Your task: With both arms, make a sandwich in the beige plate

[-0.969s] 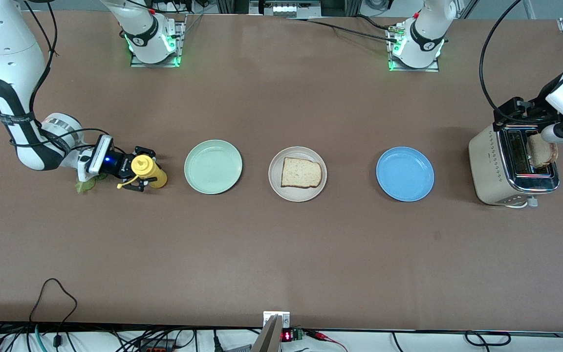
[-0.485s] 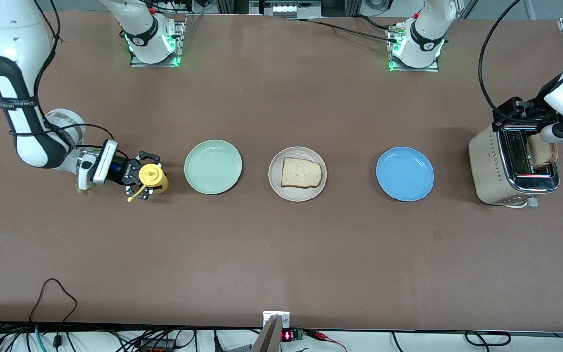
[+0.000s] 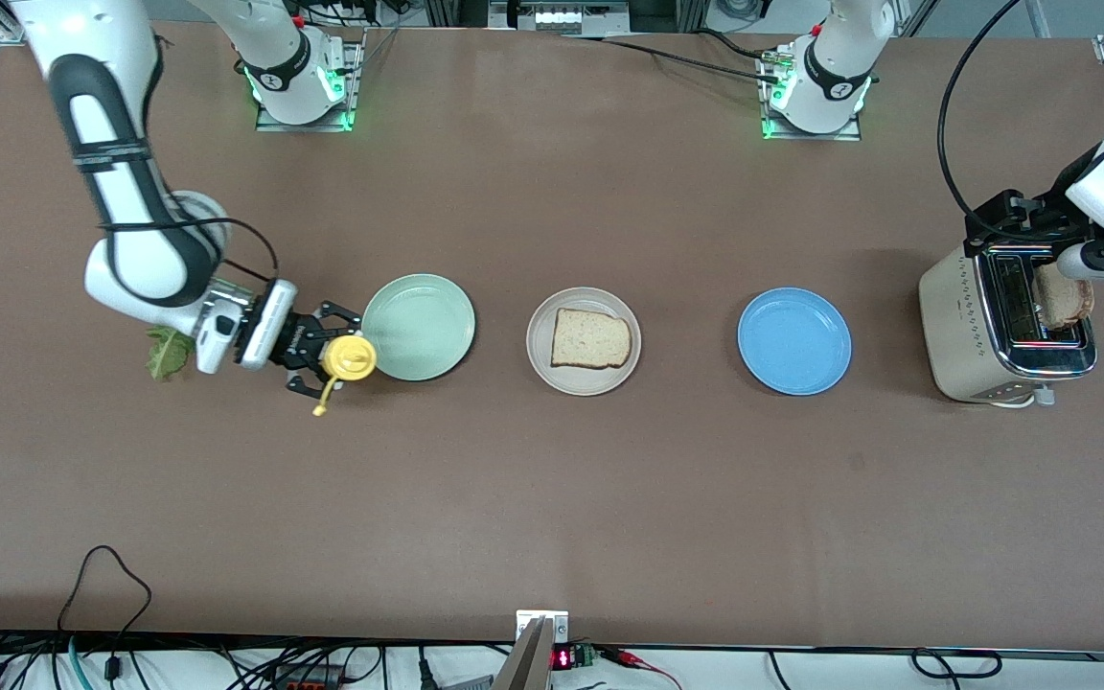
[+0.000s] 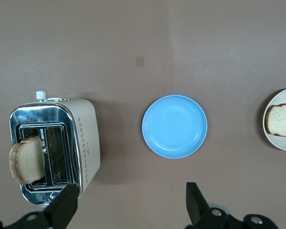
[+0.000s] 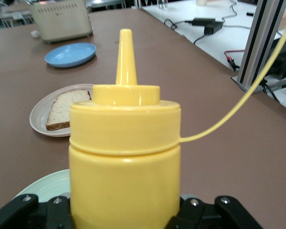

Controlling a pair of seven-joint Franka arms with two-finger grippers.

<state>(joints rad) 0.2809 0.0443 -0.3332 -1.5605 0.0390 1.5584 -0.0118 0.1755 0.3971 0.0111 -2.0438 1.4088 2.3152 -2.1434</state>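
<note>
The right gripper (image 3: 333,359) hangs in the air with its jaws clamped around a yellow squeeze bottle (image 3: 348,357), nozzle pointing up, over the rim of the pale mint-green plate (image 3: 423,326) at the edge toward the right arm's end of the surface. Its loose cap strap (image 3: 323,398) dangles from the bottle's neck. Just back of the wrist, a green lettuce leaf (image 3: 167,352) lies on the brown surface (image 3: 552,498).

Ahead of the bottle sits the beige plate (image 3: 544,359), carrying a single bread slice (image 3: 589,338); the right wrist view shows both past the bottle's tip. The blue plate (image 3: 793,341) comes next, then the toaster (image 3: 969,326) at the left arm's end.

The left gripper (image 4: 131,210) waits high over the surface between the toaster and the blue plate, its jaws spread apart and holding nothing, as the left wrist view shows. A second bread slice (image 4: 27,160) stands in one toaster slot, leaning slightly.
</note>
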